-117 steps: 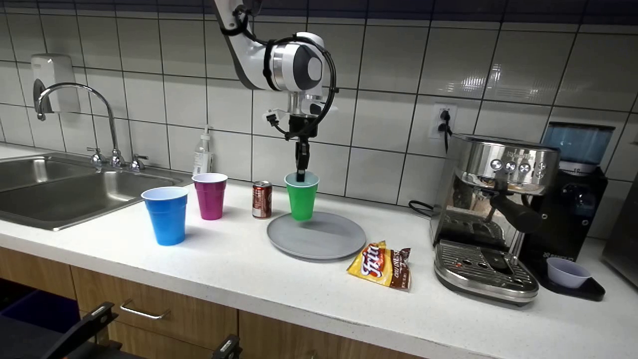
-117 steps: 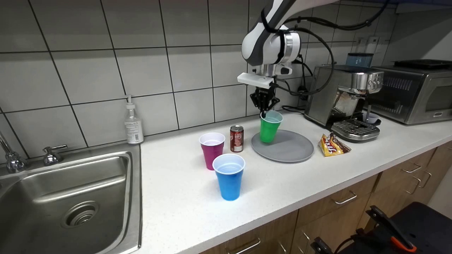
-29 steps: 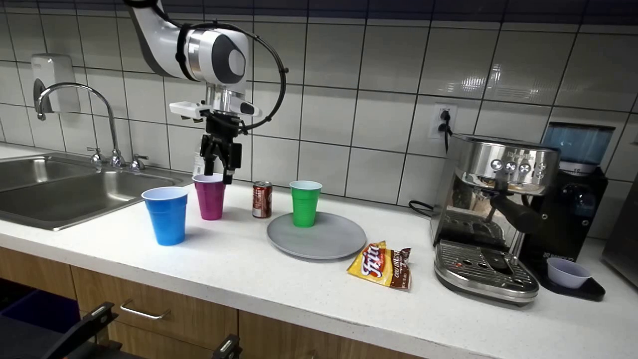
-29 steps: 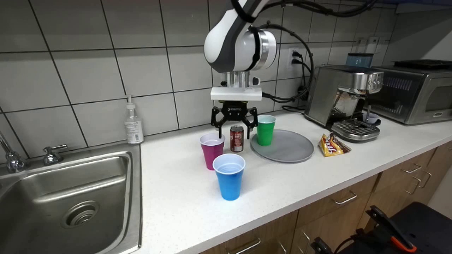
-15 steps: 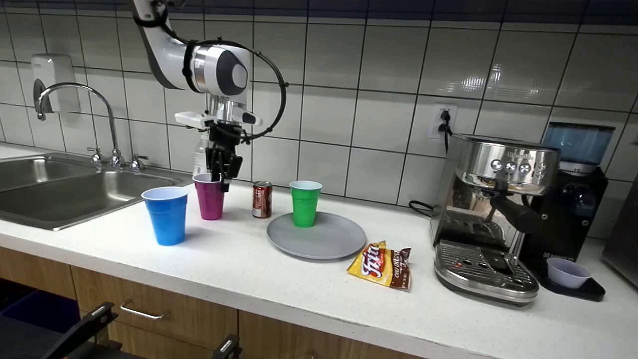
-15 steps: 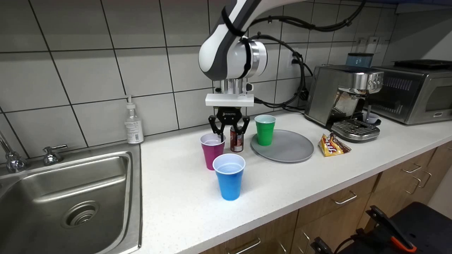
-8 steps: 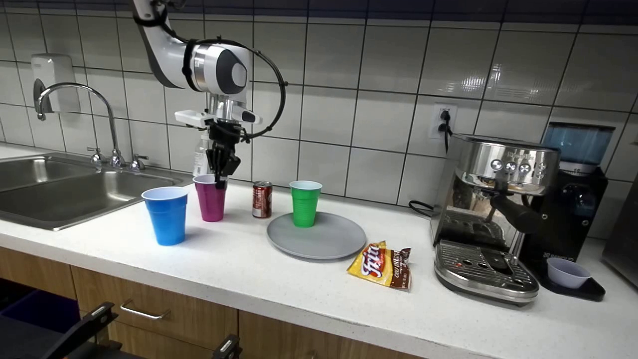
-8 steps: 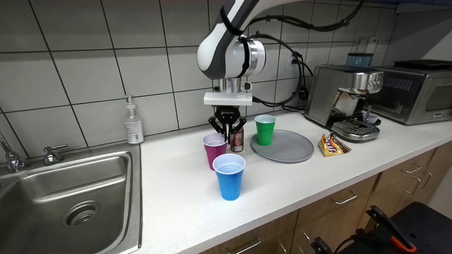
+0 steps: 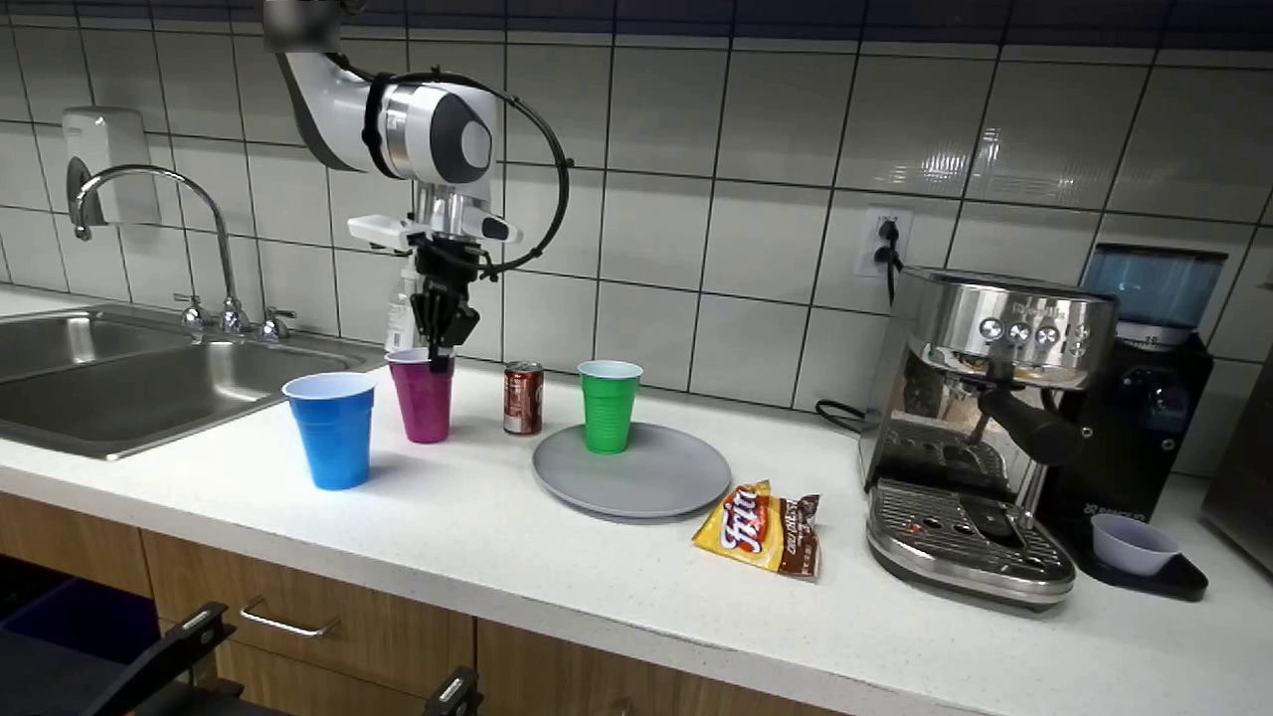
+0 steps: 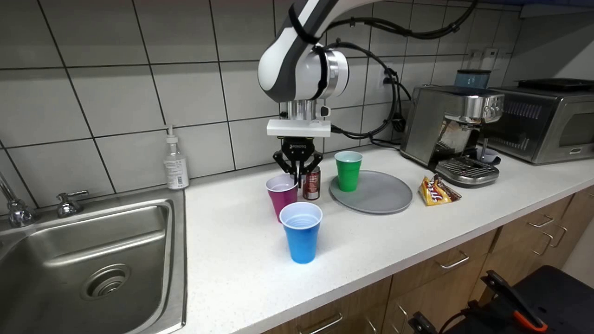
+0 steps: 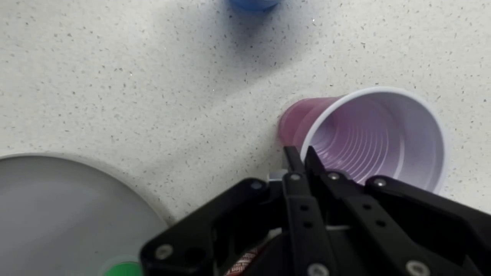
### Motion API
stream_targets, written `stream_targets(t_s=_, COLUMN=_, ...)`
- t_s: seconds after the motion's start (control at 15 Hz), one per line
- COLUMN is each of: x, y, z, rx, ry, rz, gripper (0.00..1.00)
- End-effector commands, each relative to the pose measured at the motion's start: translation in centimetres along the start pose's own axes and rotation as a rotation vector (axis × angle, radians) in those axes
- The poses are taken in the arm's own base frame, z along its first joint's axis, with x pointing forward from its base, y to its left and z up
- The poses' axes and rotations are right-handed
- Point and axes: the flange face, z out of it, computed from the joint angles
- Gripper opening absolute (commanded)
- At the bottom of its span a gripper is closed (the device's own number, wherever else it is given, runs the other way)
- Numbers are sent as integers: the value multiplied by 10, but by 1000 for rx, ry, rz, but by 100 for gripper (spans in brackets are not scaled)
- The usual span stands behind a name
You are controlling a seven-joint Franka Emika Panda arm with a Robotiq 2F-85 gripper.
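Gripper nearly closed: its jaws are brought almost together, with the rim of the purple cup pinched between them. One jaw is seated inside the cup, the other is set against the outside wall. The purple cup is located right under the gripper, mouth up, gripped at the rim on the side toward the red can. Whether its base is touching the countertop cannot be told.

The red can is placed near the gripper, on the opposite side of the jaws from the purple cup; it is partly covered by the gripper in an exterior view and mostly covered in the wrist view. The blue cup is stood near the gripper, out toward the counter's front edge; it is cut off in the wrist view.

Past the can, farther from the gripper, the grey plate is set, with the green cup stood upright on its gripper-facing half. The chip bag is laid just beyond the plate. The coffee machine is kept well apart from the gripper, beyond the bag. The steel sink is located on the gripper's other side, away from the plate. The soap bottle is placed by the wall, behind the gripper.
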Motion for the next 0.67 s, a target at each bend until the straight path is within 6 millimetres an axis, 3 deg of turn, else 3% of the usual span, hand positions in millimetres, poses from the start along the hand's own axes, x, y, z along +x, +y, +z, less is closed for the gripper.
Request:
stream_targets(t_s=0.0, x=-6, y=16, z=-16, rx=25, ry=-4, rz=-10, gripper=1)
stream_targets(t_s=0.6, x=-22, y=66, z=-35, rx=46, ry=-17, rz=4, gripper=1)
